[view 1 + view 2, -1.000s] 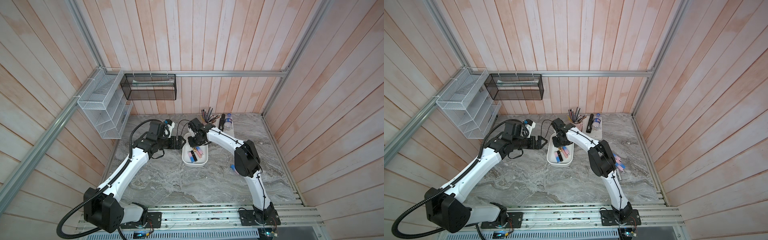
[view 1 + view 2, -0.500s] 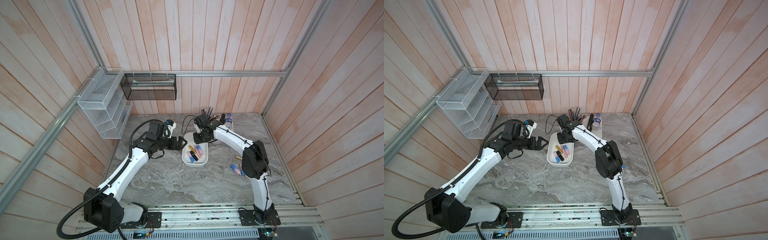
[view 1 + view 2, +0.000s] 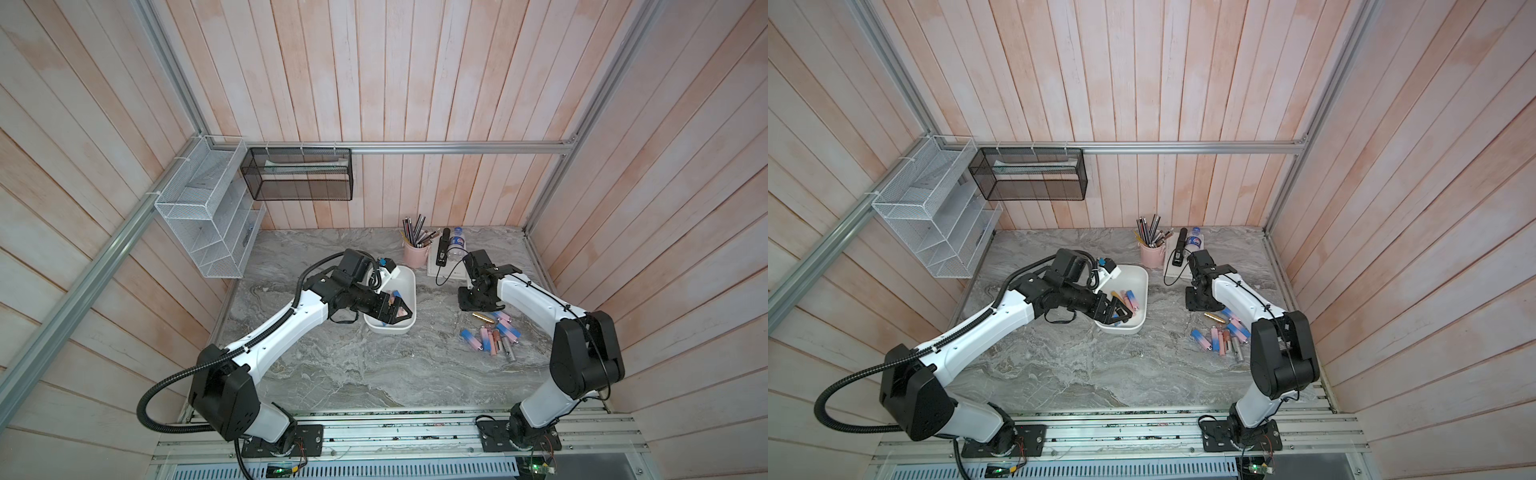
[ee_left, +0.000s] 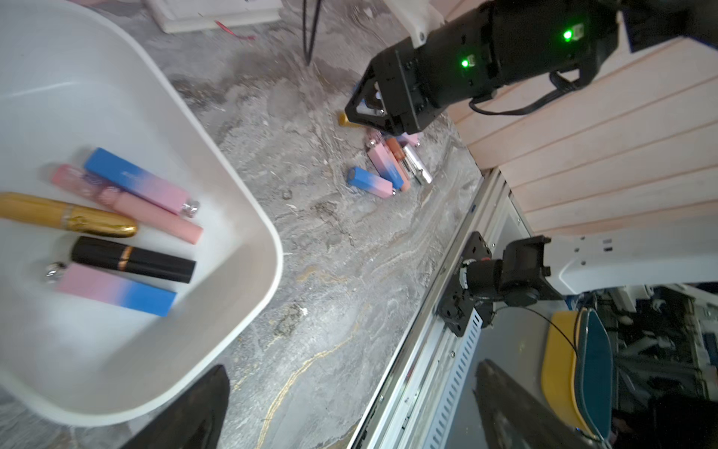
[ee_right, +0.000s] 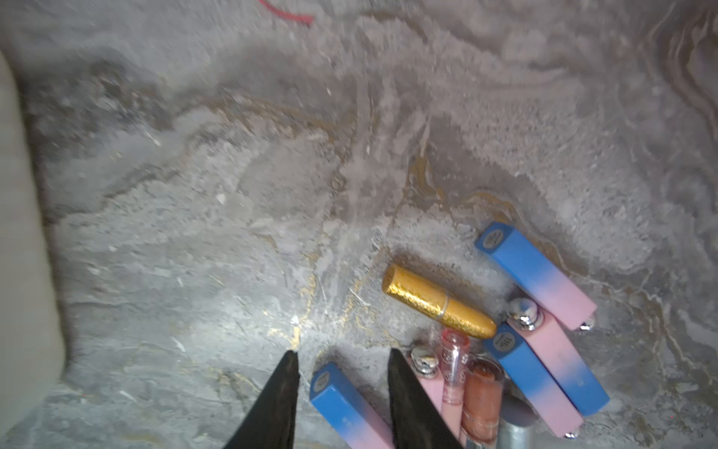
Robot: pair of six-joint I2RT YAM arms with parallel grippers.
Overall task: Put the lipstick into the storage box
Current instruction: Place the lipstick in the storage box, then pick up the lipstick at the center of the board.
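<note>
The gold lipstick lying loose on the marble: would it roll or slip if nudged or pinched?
Likely rolls: the gold lipstick is a round tube lying on its side. Its glittery, rough-looking shell should grip fairly well. Small hard casing: probably stiff and light.

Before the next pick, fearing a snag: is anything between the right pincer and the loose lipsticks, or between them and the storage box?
Nothing visible. The right pincer hangs open above the loose lipsticks; bare marble lies between them and the storage box, though the left pincer hangs over its near end.
</note>
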